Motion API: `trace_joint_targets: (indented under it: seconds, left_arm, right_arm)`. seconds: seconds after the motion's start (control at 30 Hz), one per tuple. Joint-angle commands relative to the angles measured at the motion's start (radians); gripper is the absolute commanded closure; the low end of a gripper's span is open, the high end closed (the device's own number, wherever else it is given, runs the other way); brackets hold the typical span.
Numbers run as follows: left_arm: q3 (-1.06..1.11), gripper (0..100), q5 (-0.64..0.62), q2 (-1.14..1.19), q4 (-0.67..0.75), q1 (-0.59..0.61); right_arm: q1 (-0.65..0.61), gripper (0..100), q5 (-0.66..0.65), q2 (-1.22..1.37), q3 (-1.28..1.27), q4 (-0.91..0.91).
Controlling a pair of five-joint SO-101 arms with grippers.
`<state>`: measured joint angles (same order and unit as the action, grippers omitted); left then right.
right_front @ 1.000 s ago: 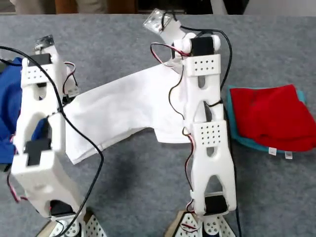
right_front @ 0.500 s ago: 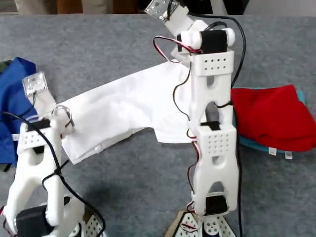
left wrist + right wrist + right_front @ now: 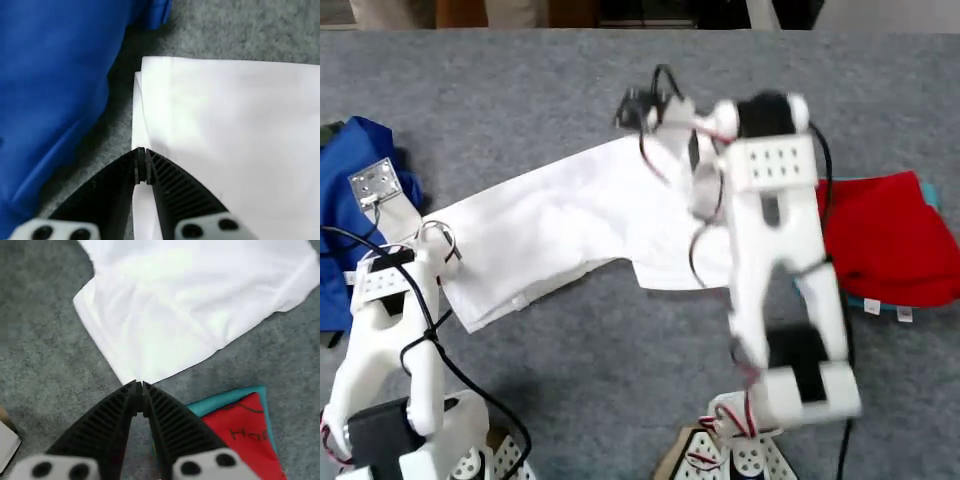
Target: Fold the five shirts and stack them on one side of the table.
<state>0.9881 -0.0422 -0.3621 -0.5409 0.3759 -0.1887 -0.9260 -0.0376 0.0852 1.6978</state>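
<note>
Two look done: the red shirt (image 3: 880, 240) lies folded on the teal shirt (image 3: 850, 297) at one side of the tabletop (image 3: 620, 380). The white shirt (image 3: 570, 230) lies mid-tabletop, half folded, and the blue shirt (image 3: 350, 190) is heaped opposite. Left claw (image 3: 141, 167) and right claw (image 3: 136, 390) are both pressed together, the left at the white shirt's edge, the right above the shirt.

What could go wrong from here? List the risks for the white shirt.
The right gripper is shut above the white shirt, and the left gripper sits shut at its very edge; any pinch looks shallow and may slip. The blue shirt lies close beside the left gripper and could get snagged. The red shirt sits near the right arm; a sweep might disturb it.
</note>
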Motion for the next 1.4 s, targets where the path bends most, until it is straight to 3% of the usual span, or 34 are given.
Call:
trace_joint_targets:
  seconds: [0.0,0.23,0.43,0.53,0.87,1.37]
  left_arm:
    - [-0.052,98,-0.014,-0.001,0.003,0.006]
    - [-0.060,98,-0.015,0.004,-0.002,0.002]
    - [-0.058,98,-0.015,0.004,0.000,0.002]
    - [-0.058,98,-0.015,0.004,0.003,0.002]
    - [-0.060,98,-0.015,0.004,0.005,0.002]
    - [-0.060,98,-0.014,0.004,0.005,0.002]
  right_arm:
    - [-0.010,99.0,-0.057,-0.246,-0.344,-0.120]
    - [-0.079,98.1,-0.043,-0.456,-0.670,-0.307]
    - [-0.217,77.0,-0.028,-0.458,-0.776,-0.382]
    - [-0.246,76.5,-0.020,-0.443,-0.822,-0.474]
    - [-0.173,79.3,-0.054,-0.133,-0.835,-0.652]
    - [-0.028,79.2,-0.149,0.203,-0.611,-0.641]
